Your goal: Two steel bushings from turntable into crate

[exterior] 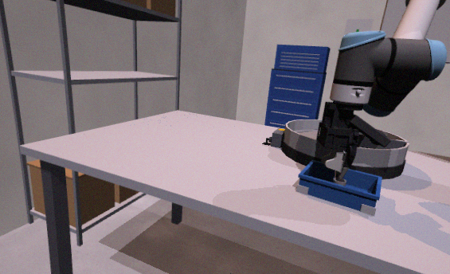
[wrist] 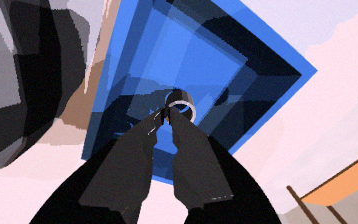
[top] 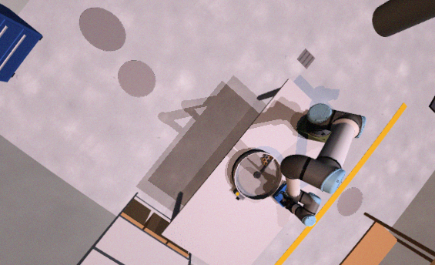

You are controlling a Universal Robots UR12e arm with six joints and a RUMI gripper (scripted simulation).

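One gripper (exterior: 338,178) (wrist: 167,109), nearly closed, pinching one steel bushing (exterior: 340,182) (wrist: 179,96) by its wall; blue crate (top: 279,195) (exterior: 340,196) (wrist: 180,55) beneath, beside turntable (top: 236,181) (exterior: 380,156).

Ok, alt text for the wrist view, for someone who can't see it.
The gripper's two dark fingers, nearly together at the tips, hold a steel bushing by its wall over the inside of a blue crate. An orange surface shows at lower right.
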